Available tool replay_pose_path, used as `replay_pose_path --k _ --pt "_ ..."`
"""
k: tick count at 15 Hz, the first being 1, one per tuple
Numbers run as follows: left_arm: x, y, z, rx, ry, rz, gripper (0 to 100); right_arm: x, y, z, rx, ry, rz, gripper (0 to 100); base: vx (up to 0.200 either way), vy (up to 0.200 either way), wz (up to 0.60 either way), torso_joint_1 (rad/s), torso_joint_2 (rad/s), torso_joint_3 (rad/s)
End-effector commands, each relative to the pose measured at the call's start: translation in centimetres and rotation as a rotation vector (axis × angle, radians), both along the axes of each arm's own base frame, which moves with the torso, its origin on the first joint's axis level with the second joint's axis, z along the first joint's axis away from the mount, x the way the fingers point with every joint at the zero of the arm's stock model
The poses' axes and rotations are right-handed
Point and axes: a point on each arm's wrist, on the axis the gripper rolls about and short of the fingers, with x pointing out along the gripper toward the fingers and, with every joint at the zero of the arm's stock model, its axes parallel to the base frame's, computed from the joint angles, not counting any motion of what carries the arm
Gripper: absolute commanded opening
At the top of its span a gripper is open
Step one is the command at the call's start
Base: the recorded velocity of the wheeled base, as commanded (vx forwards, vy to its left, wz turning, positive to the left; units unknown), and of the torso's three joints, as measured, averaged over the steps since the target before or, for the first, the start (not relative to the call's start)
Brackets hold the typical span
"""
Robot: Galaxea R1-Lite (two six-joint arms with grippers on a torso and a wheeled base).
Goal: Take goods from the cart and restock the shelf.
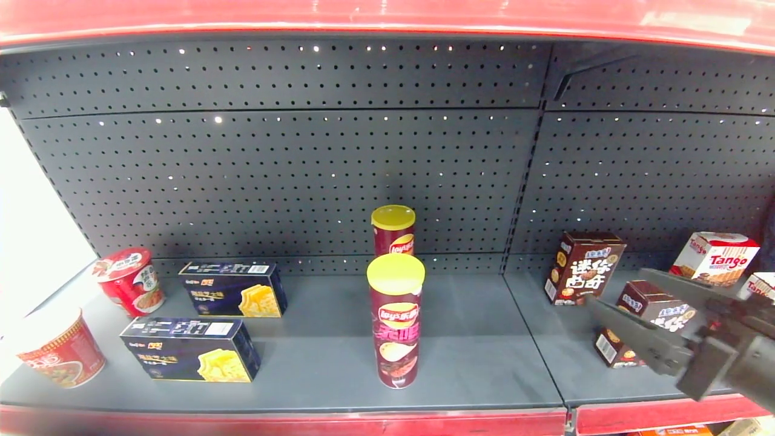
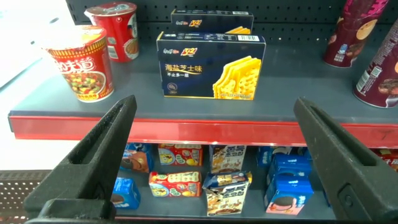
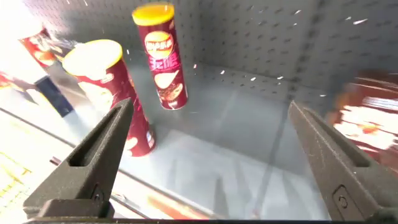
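Two maroon chip cans with yellow lids stand mid-shelf, the front can (image 1: 395, 321) (image 3: 107, 87) ahead of the back can (image 1: 393, 231) (image 3: 160, 56). My right gripper (image 1: 617, 288) (image 3: 210, 107) is open and holds nothing. It hovers over the right shelf bay, just in front of a brown snack box standing upright (image 1: 648, 321). My left gripper (image 2: 214, 104) is open too, with nothing in it. It sits low in front of the red shelf edge (image 2: 199, 129), facing a navy cracker box (image 2: 211, 65).
On the shelf's left are two navy boxes (image 1: 233, 289) (image 1: 191, 350) and two red noodle cups (image 1: 127, 281) (image 1: 57, 345). An upright brown box (image 1: 581, 266) and a white wafer box (image 1: 714, 257) stand at the right. Bare shelf floor (image 1: 484, 339) lies between cans and divider. Packaged snacks (image 2: 227, 183) fill the lower shelf.
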Motion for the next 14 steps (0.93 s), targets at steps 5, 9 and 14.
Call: replay_pose_path --k 5,9,14 --pt "0.0 0.0 0.0 0.000 0.001 0.000 100 -8.4 -7.8 -4.1 0.022 -0.123 -0.224 100 0.000 0.000 0.00 0.000 0.00 0.000" --pt "0.0 0.0 0.0 0.000 0.001 0.000 100 -12.4 -8.5 -10.0 0.005 -0.085 -0.442 100 0.000 0.000 0.00 0.000 0.00 0.000" --pt "0.0 0.0 0.0 0.000 0.002 0.000 100 -13.7 -8.4 -12.8 -0.058 -0.010 -0.525 100 0.000 0.000 0.00 0.000 0.00 0.000"
